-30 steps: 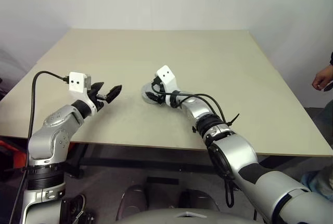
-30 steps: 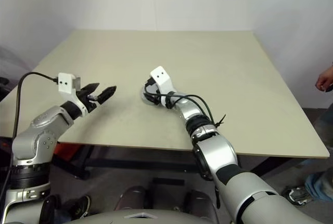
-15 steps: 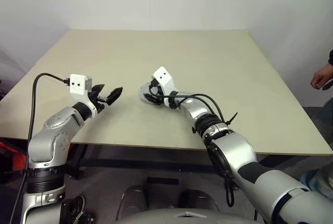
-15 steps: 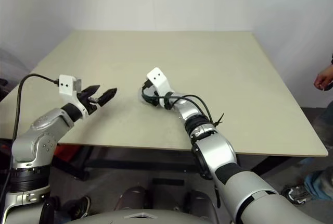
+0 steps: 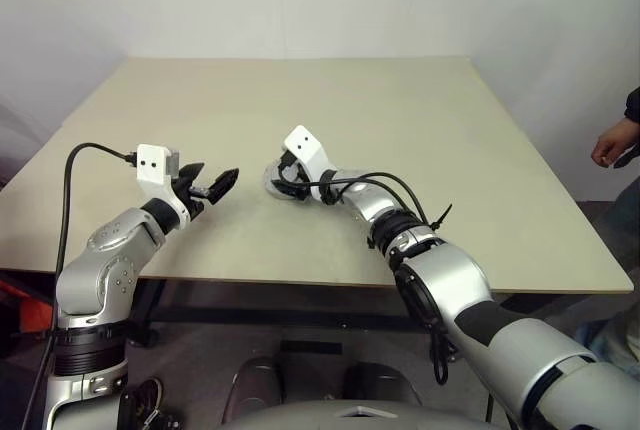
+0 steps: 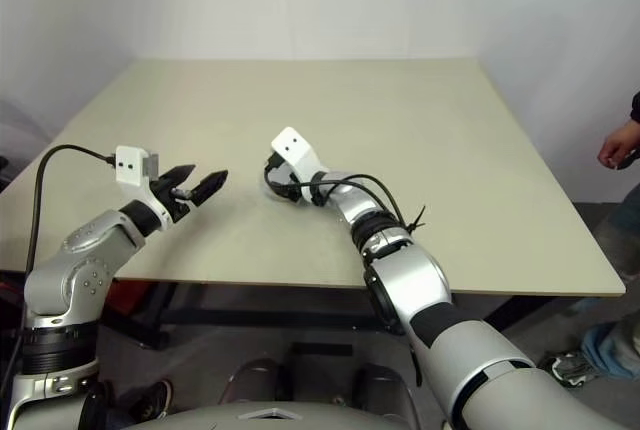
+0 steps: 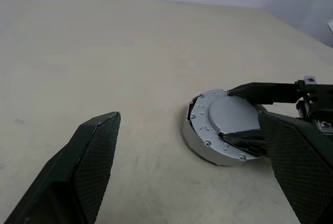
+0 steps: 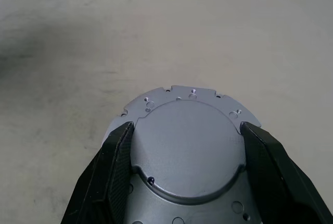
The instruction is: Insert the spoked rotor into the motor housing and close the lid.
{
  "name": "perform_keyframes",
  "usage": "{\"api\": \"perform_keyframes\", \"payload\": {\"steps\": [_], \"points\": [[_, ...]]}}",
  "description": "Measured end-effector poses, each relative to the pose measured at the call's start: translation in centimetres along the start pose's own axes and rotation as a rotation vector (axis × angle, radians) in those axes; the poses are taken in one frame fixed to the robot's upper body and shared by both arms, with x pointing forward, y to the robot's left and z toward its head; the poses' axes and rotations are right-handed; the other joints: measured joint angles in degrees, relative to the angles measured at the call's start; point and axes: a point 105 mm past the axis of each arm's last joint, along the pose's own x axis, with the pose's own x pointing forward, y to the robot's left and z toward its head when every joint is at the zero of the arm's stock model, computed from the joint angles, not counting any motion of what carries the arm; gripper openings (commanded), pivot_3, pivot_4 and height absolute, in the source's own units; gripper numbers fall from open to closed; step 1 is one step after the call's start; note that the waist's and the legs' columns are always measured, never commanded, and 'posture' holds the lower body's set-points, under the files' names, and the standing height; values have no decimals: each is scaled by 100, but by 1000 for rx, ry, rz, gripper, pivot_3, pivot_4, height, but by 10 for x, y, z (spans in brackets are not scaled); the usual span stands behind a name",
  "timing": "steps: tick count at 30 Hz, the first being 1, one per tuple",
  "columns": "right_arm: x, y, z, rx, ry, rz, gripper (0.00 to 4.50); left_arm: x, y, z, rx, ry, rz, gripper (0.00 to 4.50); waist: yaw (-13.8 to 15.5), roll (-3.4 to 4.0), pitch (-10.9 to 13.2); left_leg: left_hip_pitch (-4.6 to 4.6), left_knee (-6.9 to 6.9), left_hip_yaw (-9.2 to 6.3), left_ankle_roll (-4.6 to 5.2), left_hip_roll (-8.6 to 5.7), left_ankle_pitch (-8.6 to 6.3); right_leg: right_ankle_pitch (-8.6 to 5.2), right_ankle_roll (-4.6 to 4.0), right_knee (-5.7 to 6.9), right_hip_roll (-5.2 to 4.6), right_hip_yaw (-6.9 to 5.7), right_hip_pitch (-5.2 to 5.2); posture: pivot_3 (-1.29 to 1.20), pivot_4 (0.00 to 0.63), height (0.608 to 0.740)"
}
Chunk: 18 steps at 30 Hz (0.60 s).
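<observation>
Right wrist has rolled a little since a second ago, so its white camera block leans further toward the robot's left, and the round piece it carries has turned with it; the left arm has kept its pose.

Nearest, the left gripper (image 5: 212,184) hangs over the front part of the table (image 5: 420,110) with its claw spread wide and nothing in it, aimed across at the other hand.

Just beyond, near the middle of the table, the right gripper (image 5: 275,178) is clamped on the motor housing (image 7: 223,125), one black finger on each side of the raised round centre of its face. The housing is tilted, with a flat silver-grey face with small holes toward the cameras. Its low edge is at or just above the tabletop, I cannot tell which, and the windings side is hidden.

At the far right edge a person's hand (image 5: 607,145) sits off the table, slightly shifted from before.

As I judge it, the step in hand is turning the housing about to orient it. The next move calls for setting it down flat and steady, open side reachable, without letting it slip from the two-point pinch
</observation>
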Motion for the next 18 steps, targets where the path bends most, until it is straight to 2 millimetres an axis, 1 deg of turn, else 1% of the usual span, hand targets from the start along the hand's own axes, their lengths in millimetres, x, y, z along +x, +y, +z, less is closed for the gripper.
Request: {"api": "perform_keyframes", "payload": {"steps": [7,18], "points": [[1,2,4,-42,8,29,3133,1,-3,-2,-7,-1,-5,4500,-3,0,0,-10,0,0,0,1,0,1,-2,0,1,0,-9,0,0,740],[2,8,6,-58,3,71,3133,0,-9,-7,-11,5,-9,4500,-8,0,0,-18,0,2,0,3,0,4,-7,2,3,1,-16,0,0,740]]}}
